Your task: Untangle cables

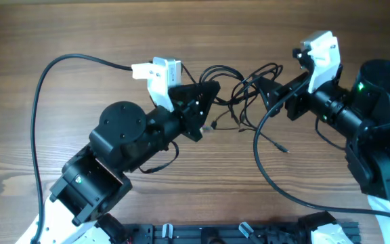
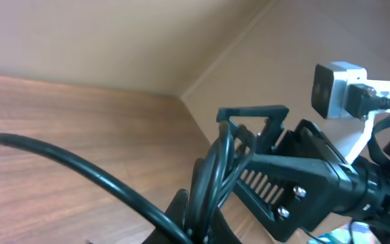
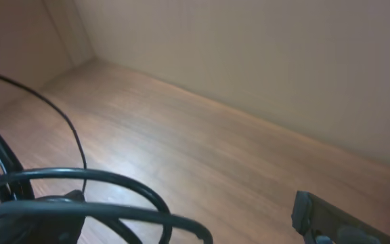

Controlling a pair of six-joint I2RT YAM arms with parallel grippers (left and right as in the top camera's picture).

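Several cables (image 1: 241,91) hang in one tangle above mid-table, between both grippers, with strands looping and crossing. Left gripper (image 1: 210,102) has its fingers together, pinching a bunch of strands at the tangle's left side. The left wrist view shows them running up out of its tips. Right gripper (image 1: 266,93) has its fingers wide apart at the tangle's right edge, with strands close by but nothing clamped as far as I can tell. One loose end (image 1: 278,144) trails toward the near edge, hanging above the table (image 1: 114,34). Progress looks early: no cable fully separated or laid aside, nearly all the untangling left.
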